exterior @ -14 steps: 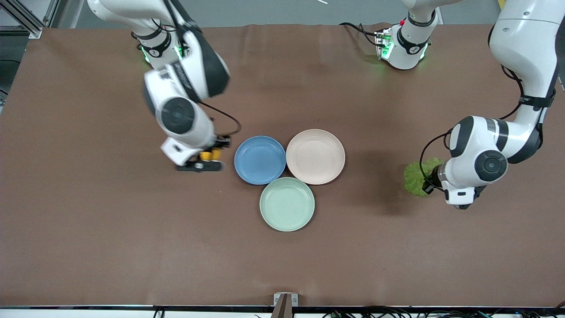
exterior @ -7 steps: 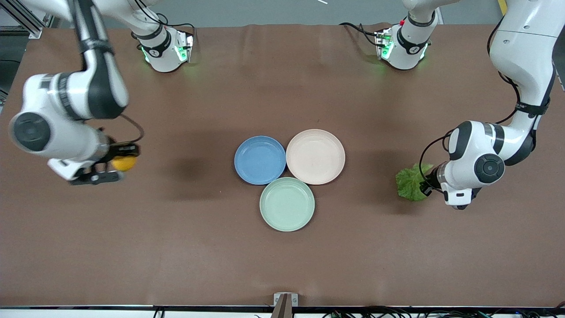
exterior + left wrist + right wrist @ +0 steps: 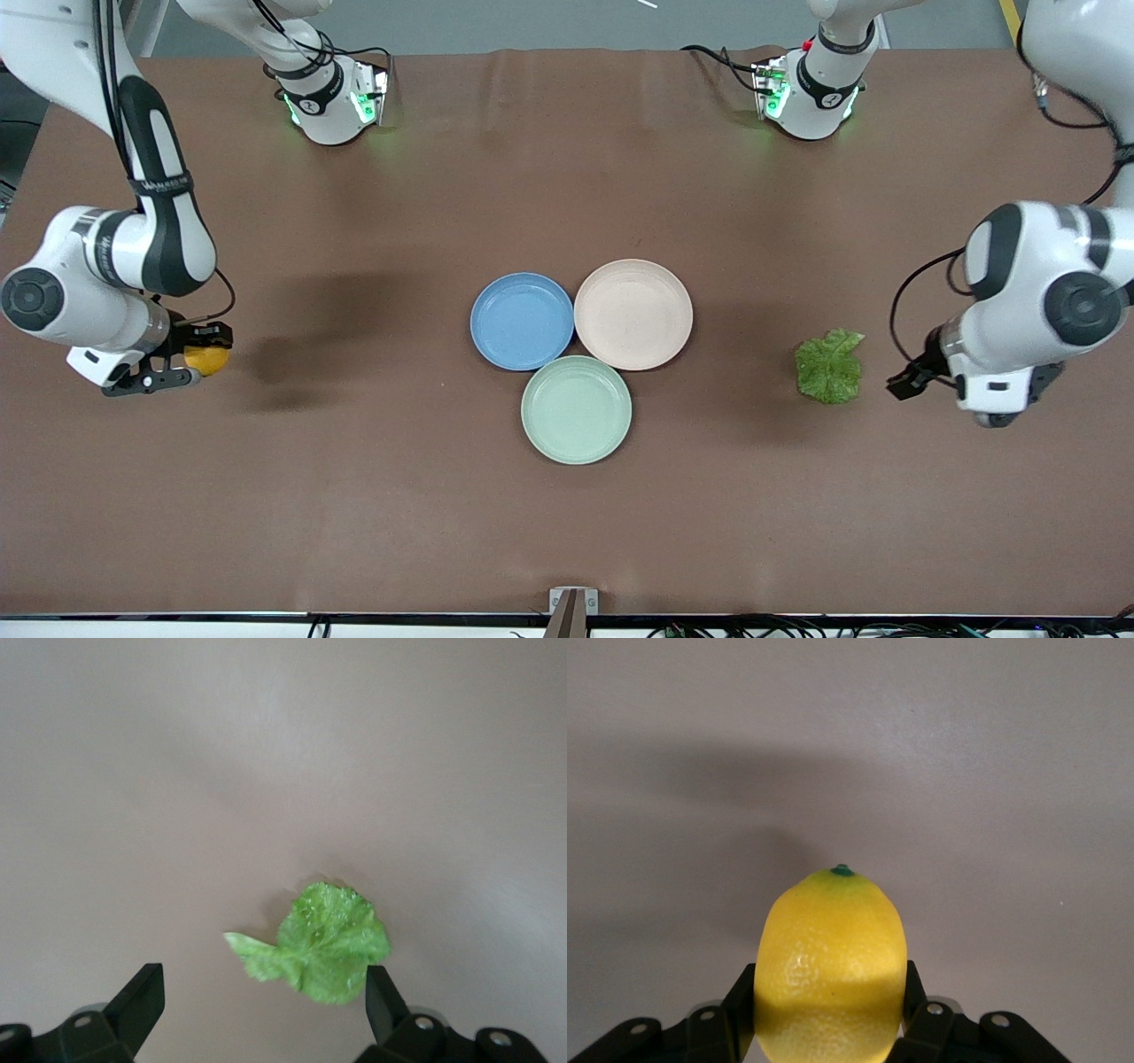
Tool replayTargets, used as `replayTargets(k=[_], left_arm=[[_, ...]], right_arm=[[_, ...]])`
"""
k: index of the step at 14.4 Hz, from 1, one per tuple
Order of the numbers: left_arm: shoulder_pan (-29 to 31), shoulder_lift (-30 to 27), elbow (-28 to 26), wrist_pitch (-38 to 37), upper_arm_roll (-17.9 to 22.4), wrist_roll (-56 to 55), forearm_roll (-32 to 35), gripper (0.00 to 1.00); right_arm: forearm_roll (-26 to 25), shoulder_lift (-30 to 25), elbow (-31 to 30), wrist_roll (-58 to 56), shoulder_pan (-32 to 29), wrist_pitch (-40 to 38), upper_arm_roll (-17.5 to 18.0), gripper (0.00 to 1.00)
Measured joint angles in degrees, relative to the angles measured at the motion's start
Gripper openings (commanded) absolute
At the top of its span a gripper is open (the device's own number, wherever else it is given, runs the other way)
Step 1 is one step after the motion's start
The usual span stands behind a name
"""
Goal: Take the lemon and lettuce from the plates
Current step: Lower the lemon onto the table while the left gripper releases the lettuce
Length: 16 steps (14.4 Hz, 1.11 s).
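All three plates are already bare: the blue plate (image 3: 522,320) and the beige-pink plate (image 3: 633,313) sit touching mid-counter, with a mint-green plate (image 3: 576,409) tucked just in front of them, nearer the camera. The right gripper (image 3: 190,359) is out over the brown counter (image 3: 567,514) at the right arm's end, well apart from the plates, with its fingers (image 3: 921,1010) pinching the lemon (image 3: 831,966) around its fat middle, green nub pointing away from the wrist. The lettuce (image 3: 829,365) is lying flat on the counter toward the left arm's end, and the left gripper (image 3: 904,386) hangs well above it with fingers (image 3: 135,997) spread wide and nothing between them. What I'd worry about is the lemon: it's smooth and rounded, so a loose squeeze could let it pop out, and if it's let go from any height it'll probably roll off across the counter. The lettuce leaf looks light enough that a low pass by the left gripper could drag or flip it.
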Motion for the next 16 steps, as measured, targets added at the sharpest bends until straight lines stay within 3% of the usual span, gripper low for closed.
replayTargets(k=[5,9,11,12,13,14,16], left_arm=[[0.61,-4.84,10.82,-9.41,0.09,20.04,-0.4,1.0],[0.85,-9.91,12.34,-15.05,0.08,28.36,-4.23,1.0],[0.83,-12.41,12.33,-17.71,-0.04,29.91,-6.44,1.0],[0.79,-13.42,12.28,-18.86,0.0,30.45,-7.29,1.0],[0.57,-14.21,12.09,-19.44,0.3,30.86,-7.84,1.0],[-0.73,-15.01,11.61,-19.74,1.77,31.6,-8.47,1.0],[-7.71,-16.95,9.54,-20.05,9.14,33.89,-10.09,1.0]], right_arm=[[1.39,4.08,-0.42,-0.52,-1.33,3.39,0.17,0.26],[4.4,5.37,-0.81,-0.52,-1.33,5.48,0.33,0.27],[4.89,6.62,-0.85,-0.52,-1.34,7.83,0.34,0.32],[4.91,6.57,-0.8,-0.52,-1.33,7.85,0.34,0.45],[4.94,6.61,-0.79,-0.52,-1.34,8.04,0.34,0.79],[4.95,6.63,-0.79,-0.51,-1.34,8.05,0.34,1.0],[5.04,6.57,-0.7,-0.49,-1.34,7.95,0.37,1.0]])
